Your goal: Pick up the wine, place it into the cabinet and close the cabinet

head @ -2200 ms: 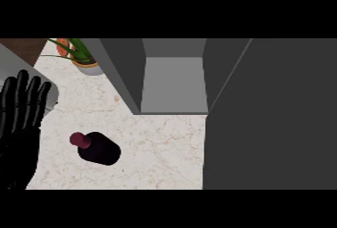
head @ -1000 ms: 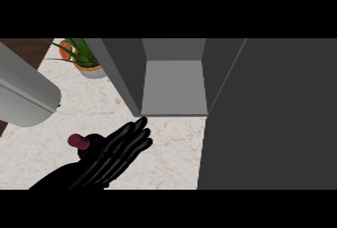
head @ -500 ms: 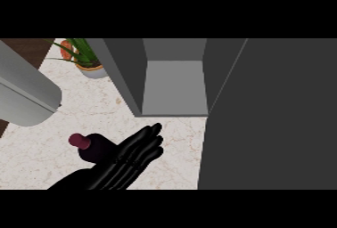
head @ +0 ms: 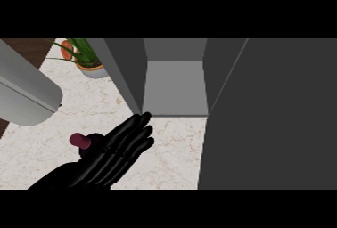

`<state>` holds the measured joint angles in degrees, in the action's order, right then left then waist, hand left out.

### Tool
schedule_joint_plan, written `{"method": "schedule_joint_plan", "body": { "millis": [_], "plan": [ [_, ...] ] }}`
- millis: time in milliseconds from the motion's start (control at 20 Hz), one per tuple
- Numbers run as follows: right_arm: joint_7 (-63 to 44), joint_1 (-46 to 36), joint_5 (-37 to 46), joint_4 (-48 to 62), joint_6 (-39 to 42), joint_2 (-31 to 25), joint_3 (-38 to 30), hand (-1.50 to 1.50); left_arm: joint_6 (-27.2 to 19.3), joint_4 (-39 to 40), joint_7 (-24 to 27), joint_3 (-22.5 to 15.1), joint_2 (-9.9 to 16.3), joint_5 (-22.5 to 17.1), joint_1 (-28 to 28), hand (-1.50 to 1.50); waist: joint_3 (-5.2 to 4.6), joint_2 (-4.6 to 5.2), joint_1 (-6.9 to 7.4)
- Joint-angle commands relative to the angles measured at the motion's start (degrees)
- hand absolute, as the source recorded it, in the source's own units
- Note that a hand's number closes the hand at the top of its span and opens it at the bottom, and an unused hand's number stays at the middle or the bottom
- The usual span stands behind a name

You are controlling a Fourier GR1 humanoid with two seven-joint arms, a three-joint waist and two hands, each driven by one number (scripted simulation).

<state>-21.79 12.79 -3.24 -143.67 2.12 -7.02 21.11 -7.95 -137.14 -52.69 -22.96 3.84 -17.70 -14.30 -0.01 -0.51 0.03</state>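
the task looks to be at its first step. the wine bottle (head: 84, 143) stands on the marbled desk (head: 171, 147), just in front of the open cabinet (head: 174, 84), and only its dark red cap and a sliver of dark body show beside the left hand (head: 108, 160). that hand lies over the bottle's right side with its fingers (head: 135, 129) straight and close together, pointing up toward the cabinet's front edge; nothing is curled round the bottle, so i judge it as not yet grasped. whether the palm touches the bottle cannot be told, since the hand hides most of it.

the cabinet's grey inside is bare where it shows, and its door (head: 270, 116) is swung wide, filling the view's right side. so lifting the bottle, setting it inside and shutting the door are all left to do.

a grey rounded object stands at the upper left; the right hand is out of sight. a potted plant (head: 82, 55) in an orange-rimmed pot stands at the far left of the desk, well apart from the bottle.

no label, brand or writing can be read anywhere; the bottle's side, where a label might sit, is hidden.
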Motion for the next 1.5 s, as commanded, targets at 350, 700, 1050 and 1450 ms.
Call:
{"method": "schedule_joint_plan", "body": {
  "millis": [350, 700, 1050, 1450],
  "plan": [
    [-6.46, 2.95, 0.64, -13.75, -2.4, -1.87, 2.08, -1.5, -1.19, -10.14, -5.1, 8.83, 4.06, -1.64, -1.5, -1.5, -0.05, -0.07, -0.31],
    [-7.64, 0.73, 1.67, -12.9, -4.12, -1.87, 4.18, -1.5, 5.15, -6.0, -0.17, 17.0, 7.08, -4.91, -0.27, -1.5, -0.1, 0.18, -0.39],
    [-10.99, -2.82, 0.21, -13.83, -5.23, -3.15, 2.08, -1.5, 8.93, 0.45, 0.01, 26.63, 9.62, -8.73, -4.89, -1.5, -0.11, 0.34, -0.44],
    [-7.7, -0.72, 0.13, -13.73, -5.01, -4.13, 2.6, -1.5, 18.67, 6.83, 6.38, 34.13, 11.05, -15.2, 2.91, -1.5, -0.08, 0.33, -0.51]
  ]
}}
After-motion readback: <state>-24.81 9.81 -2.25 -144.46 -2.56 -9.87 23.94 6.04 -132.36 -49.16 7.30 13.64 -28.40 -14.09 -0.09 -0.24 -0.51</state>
